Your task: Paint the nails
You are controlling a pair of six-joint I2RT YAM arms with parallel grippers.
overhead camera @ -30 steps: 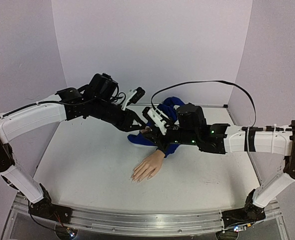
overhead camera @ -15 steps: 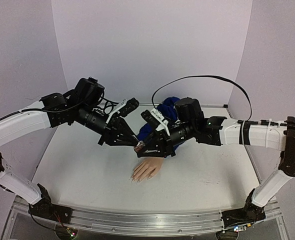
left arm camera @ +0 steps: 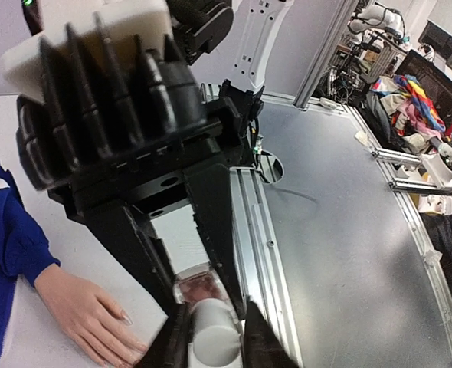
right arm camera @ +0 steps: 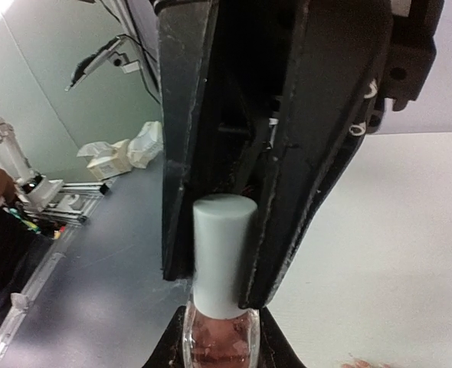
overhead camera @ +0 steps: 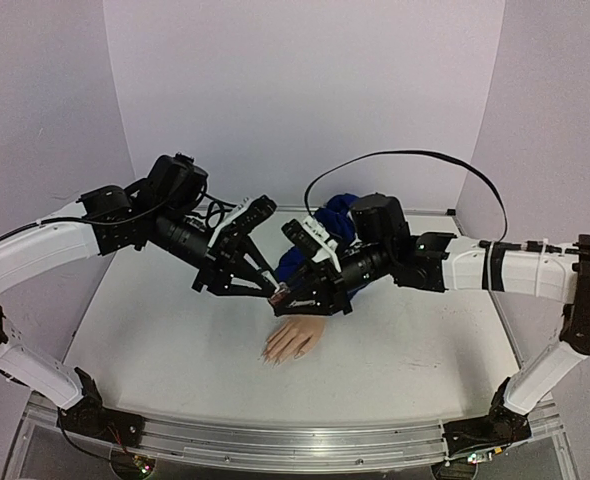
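A small polish bottle [overhead camera: 280, 293] with pinkish contents hangs in the air between both grippers, just above the beige mannequin hand [overhead camera: 297, 340]. My right gripper [right arm camera: 218, 343] is shut on the bottle's glass body [right arm camera: 217, 345]. My left gripper [left arm camera: 214, 318] comes in from the other side and is shut on the white cap [left arm camera: 214, 337]. In the right wrist view the left fingers [right arm camera: 181, 176] flank the cap [right arm camera: 222, 253]. The hand lies palm down in its blue sleeve [overhead camera: 327, 232]. Its nails [overhead camera: 272, 356] point toward the near edge and also show in the left wrist view [left arm camera: 125, 316].
A metal rail [overhead camera: 275, 438] runs along the table's near edge. Lilac walls close in the back and both sides. A black cable [overhead camera: 415, 160] arches over the right arm. Both arms cross low over the middle of the table.
Both grippers have carried the bottle toward the near edge and lower, from over the sleeve to just above the hand. In the last half second little has moved.
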